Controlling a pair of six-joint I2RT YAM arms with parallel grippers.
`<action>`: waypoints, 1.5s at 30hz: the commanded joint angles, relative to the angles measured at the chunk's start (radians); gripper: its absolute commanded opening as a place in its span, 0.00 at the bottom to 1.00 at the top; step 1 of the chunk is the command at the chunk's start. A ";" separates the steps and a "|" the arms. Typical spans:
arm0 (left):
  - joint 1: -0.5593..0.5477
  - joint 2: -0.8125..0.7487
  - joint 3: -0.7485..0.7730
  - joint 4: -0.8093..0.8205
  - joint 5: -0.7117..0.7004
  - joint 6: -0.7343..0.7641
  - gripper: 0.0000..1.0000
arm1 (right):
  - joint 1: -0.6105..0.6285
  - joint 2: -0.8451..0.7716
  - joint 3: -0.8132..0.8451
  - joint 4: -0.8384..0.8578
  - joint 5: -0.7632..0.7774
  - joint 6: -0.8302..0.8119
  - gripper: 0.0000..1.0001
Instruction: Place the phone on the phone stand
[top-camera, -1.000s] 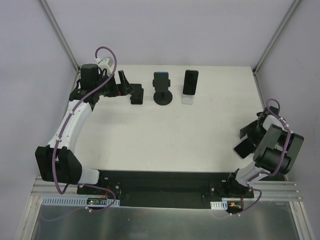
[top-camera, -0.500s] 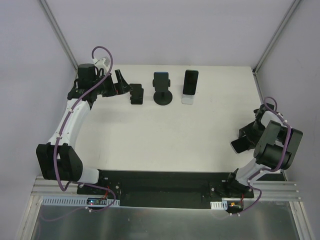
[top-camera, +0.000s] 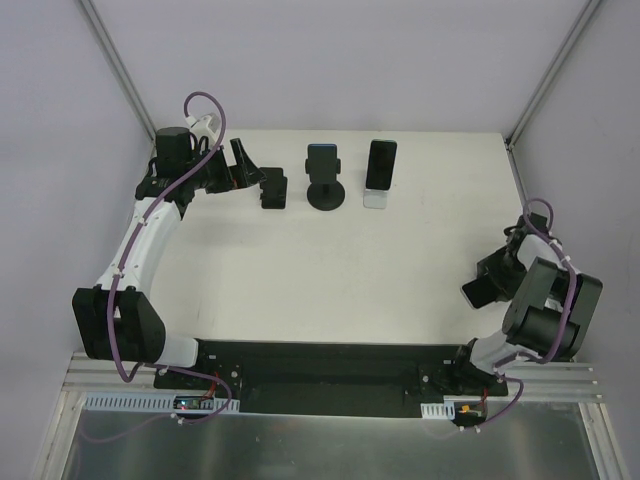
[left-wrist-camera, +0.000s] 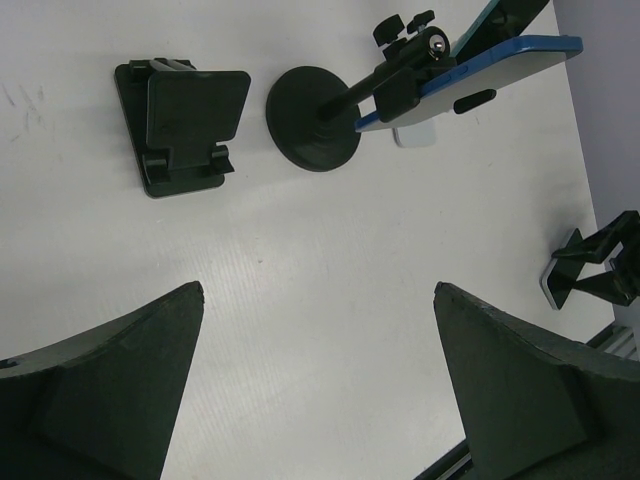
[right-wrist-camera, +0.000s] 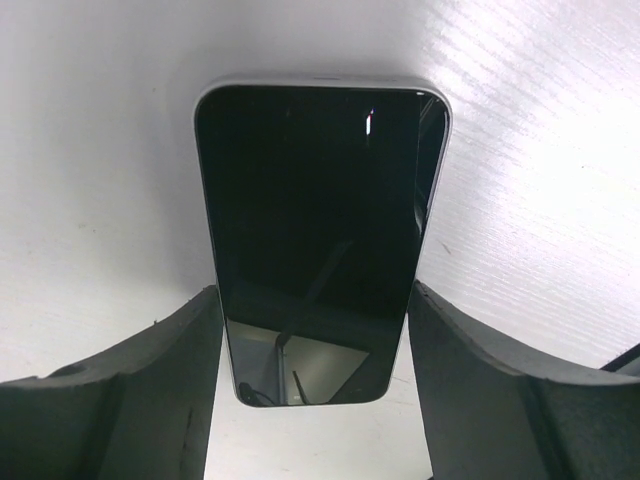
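My right gripper is shut on a black-screened phone, low over the table near its right edge. In the right wrist view the phone sits lengthwise between both fingers, screen facing the camera. An empty black folding phone stand stands at the back left; it also shows in the left wrist view. My left gripper is open and empty just left of that stand, its jaws wide apart.
A round-based black stand holds a blue phone. A white stand to its right holds a dark phone. The table's back edge runs just behind them.
My right gripper has barely moved, with the phone in it. My left gripper drew back slightly to the left of the empty stand.
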 joint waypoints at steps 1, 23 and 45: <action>0.007 -0.011 -0.009 0.030 0.022 0.000 0.97 | 0.020 -0.109 -0.106 0.108 -0.017 -0.089 0.01; -0.074 -0.098 -0.046 0.051 -0.094 0.046 0.93 | 1.010 -0.522 -0.131 0.512 0.150 -0.907 0.00; -0.435 -0.124 -0.366 -0.002 0.341 -0.004 0.80 | 1.612 -0.209 0.147 0.402 0.050 -1.255 0.00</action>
